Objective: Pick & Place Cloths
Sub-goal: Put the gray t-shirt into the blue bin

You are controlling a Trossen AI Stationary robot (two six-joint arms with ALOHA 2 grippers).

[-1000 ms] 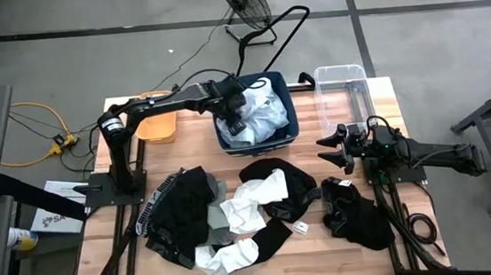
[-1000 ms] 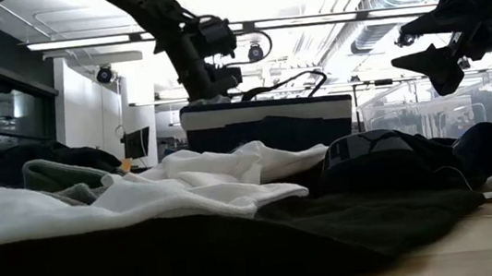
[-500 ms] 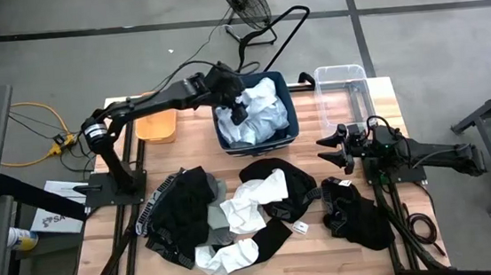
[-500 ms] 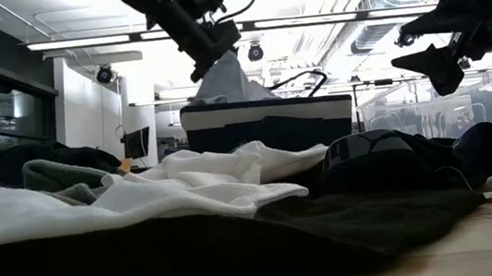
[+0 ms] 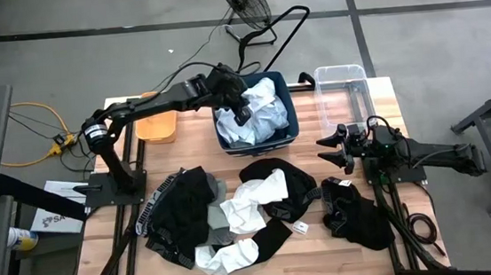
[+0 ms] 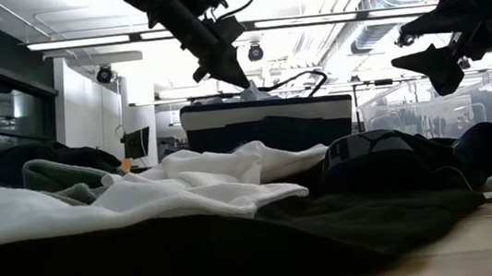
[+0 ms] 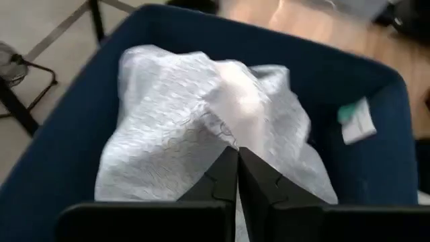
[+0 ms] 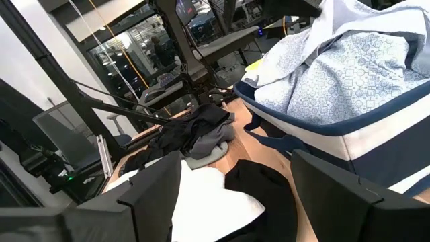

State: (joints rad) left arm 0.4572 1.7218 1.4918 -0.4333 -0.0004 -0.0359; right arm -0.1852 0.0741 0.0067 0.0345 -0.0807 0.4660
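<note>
The left pincer [image 5: 242, 113] hangs pressed together and empty just above the cloth [image 7: 195, 128] in the bin [image 7: 60, 154]. That cloth sits heaped high under it and could slide out over the rim. The right pincer [image 5: 329, 147] waits apart over the desk [image 5: 184, 152].

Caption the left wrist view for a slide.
Left gripper shut and empty above the pale blue cloth in the navy bin.

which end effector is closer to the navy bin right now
Left. The left end effector is shut and empty just above the pale cloth inside the navy bin. The right end effector waits open past the bin's right side, above the table near the black cloth.
</note>
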